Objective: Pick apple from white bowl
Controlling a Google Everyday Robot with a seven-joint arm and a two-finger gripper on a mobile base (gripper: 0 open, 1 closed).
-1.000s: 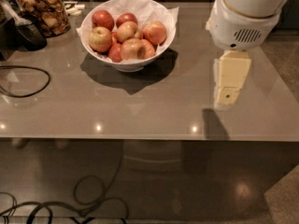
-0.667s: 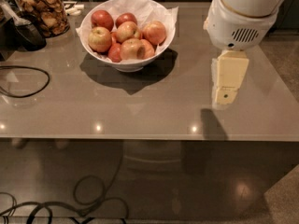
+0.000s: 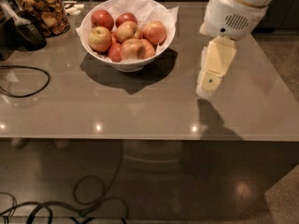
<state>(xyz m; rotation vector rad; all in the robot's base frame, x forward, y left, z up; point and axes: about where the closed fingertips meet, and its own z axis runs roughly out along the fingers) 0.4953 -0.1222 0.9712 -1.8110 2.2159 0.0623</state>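
The white bowl (image 3: 127,61), lined with crumpled white paper, stands on the grey table (image 3: 140,111) at the back centre-left. It holds several red and yellow apples (image 3: 133,48) heaped together. My gripper (image 3: 208,85) hangs from the white arm at the right, above the table, to the right of the bowl and apart from it. It holds nothing that I can see.
A glass jar of brown snacks (image 3: 43,10) stands at the back left, with a dark scoop (image 3: 25,31) beside it. A black cable (image 3: 23,80) loops on the table's left side. More cables (image 3: 70,204) lie on the floor below the front edge.
My arm and gripper have shifted slightly left, toward the bowl. The bowl and apples have not moved.
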